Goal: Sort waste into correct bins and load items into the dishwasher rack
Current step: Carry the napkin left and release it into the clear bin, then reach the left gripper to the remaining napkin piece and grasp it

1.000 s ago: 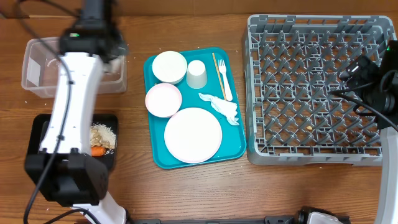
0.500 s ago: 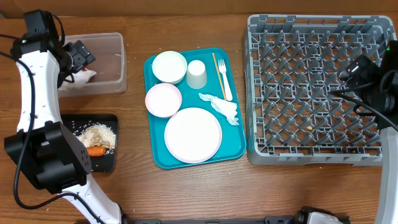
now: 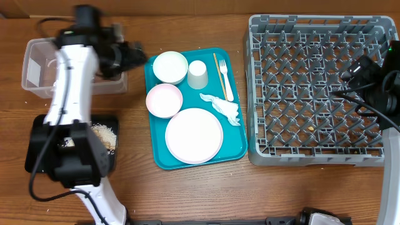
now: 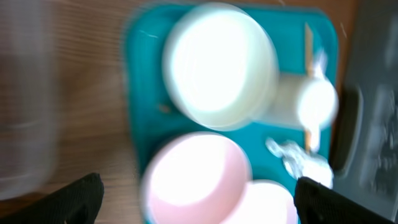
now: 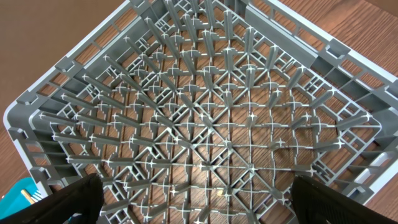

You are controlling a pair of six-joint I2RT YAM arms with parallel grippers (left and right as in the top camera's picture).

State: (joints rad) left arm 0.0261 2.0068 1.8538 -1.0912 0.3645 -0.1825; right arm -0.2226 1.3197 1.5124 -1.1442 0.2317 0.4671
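My left gripper [image 3: 132, 55] [image 4: 202, 205] is open and empty, just past the right end of the clear tub [image 3: 37, 69], at the teal tray's [image 3: 157, 159] left edge. The blurred left wrist view looks down on a white bowl [image 4: 217, 62] and a pinkish bowl [image 4: 196, 177]. On the tray lie both bowls [image 3: 170, 67] [image 3: 164, 100], the cup [image 3: 197, 74], the fork [image 3: 225, 80], the plate [image 3: 194, 135] and a crumpled napkin [image 3: 223, 107]. Crumbs [image 3: 106, 133] lie in the black tray [image 3: 37, 128]. My right gripper [image 3: 351, 76] [image 5: 199, 211] hangs open over the grey rack [image 3: 312, 94] [image 5: 205, 106].
A thin wooden stick [image 3: 219, 69] lies beside the fork. My left arm [image 3: 69, 94] crosses the tub and most of the black tray. A small crumb [image 5: 219, 191] sits under the rack's grid. Cables trail at the right table edge.
The left gripper dipped into the clear tub, opened over a red and white scrap, then swung right to the teal tray's edge. The right arm has not moved.
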